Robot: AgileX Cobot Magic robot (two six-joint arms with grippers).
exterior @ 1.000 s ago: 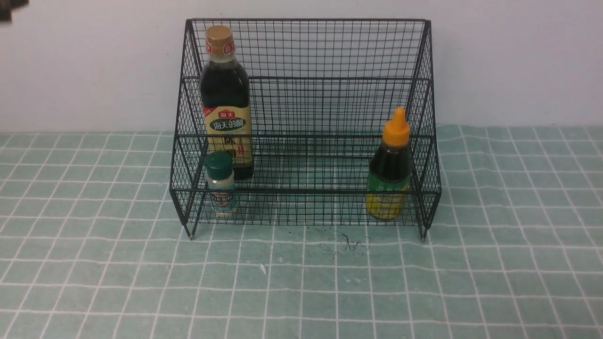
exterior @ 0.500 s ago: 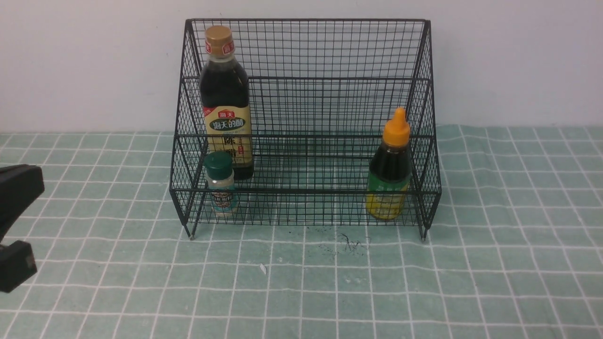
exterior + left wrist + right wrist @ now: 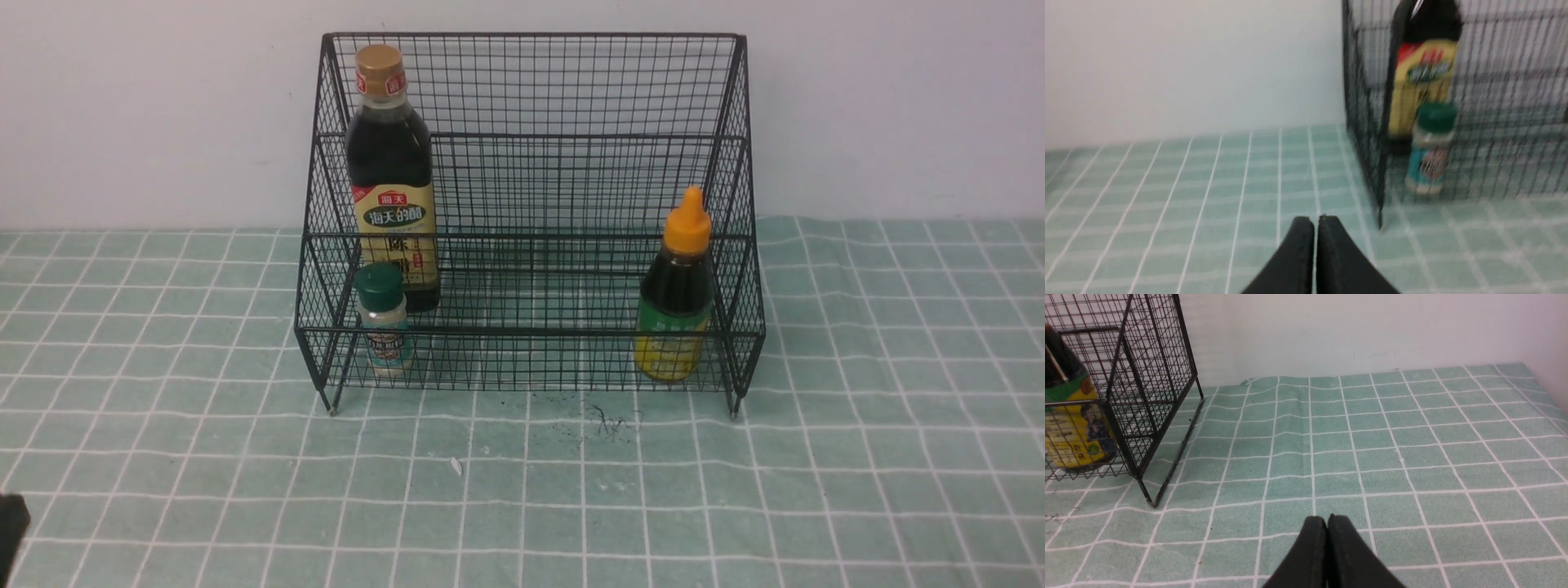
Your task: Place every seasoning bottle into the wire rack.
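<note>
The black wire rack (image 3: 531, 82) stands against the wall with three seasoning bottles inside. The tall dark vinegar bottle (image 3: 392, 175) with a gold cap is upright on the rack floor at the back left. In front of it sits the tiny green-lidded shaker (image 3: 382, 320). At the right of the rack floor stands the squat dark bottle (image 3: 676, 294) with an orange nozzle. My left gripper (image 3: 1314, 219) is shut and empty over the cloth, left of the rack (image 3: 1363, 122). My right gripper (image 3: 1327, 519) is shut and empty, right of the rack (image 3: 1163, 375).
A green cloth (image 3: 522, 490) with a white grid covers the table. Dark specks (image 3: 600, 425) and a small white scrap (image 3: 456, 466) lie on it before the rack. A dark part of the left arm (image 3: 10, 527) shows at the lower left edge.
The left arm has dropped from the upper left corner down the left edge and now shows only at the lower left. Rack and bottles have not moved.
</note>
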